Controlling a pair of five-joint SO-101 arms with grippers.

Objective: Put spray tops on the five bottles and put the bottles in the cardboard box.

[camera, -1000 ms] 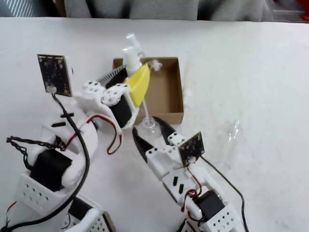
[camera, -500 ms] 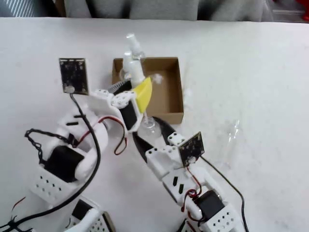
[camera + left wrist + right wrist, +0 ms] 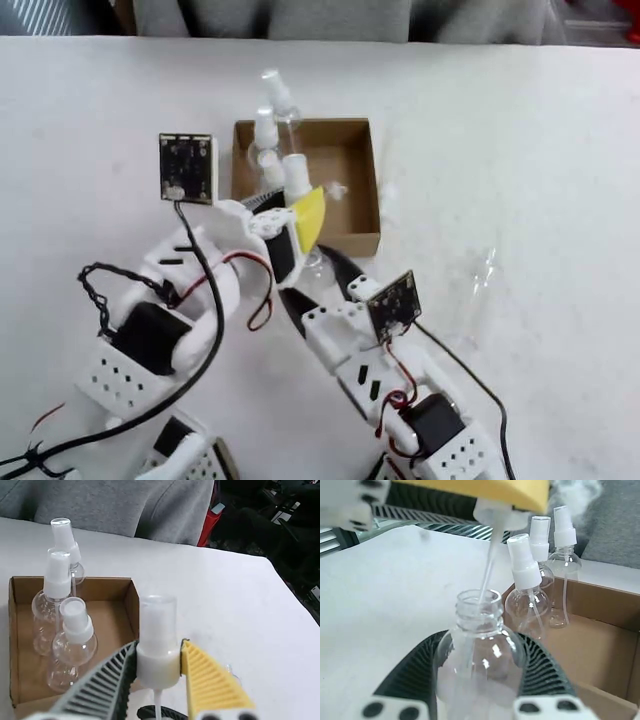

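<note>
The white surface [image 3: 520, 150] runs back to a grey cloth backdrop [image 3: 340, 18] along the 12 o'clock edge. In the high view the cardboard box [image 3: 350, 190] sits open at 12 o'clock from both arms. Its floor is bare brown toward 3 o'clock.

Along the box's 9 o'clock side stand the near capped bottle [image 3: 75, 645] and the middle capped bottle [image 3: 50, 600], clear and round-bodied with white tops. The far capped bottle [image 3: 64, 535] stands at the box's 12 o'clock wall; whether it is inside or just beyond cannot be told. An uncapped bottle [image 3: 480, 285] lies well off at 3 o'clock from the right arm.

The left fingers [image 3: 210, 680], one yellow and one grey and ribbed, are closed on the white spray top [image 3: 157, 615], holding it upright above the box's 6 o'clock wall. Its thin tube reaches down into the neck of the open bottle [image 3: 479, 602]. The black right fingers [image 3: 540, 670] curve around this bottle's clear body and grip it upright, just at 6 o'clock of the box. The left arm leans in from 8 o'clock, the right from 5 o'clock.
</note>
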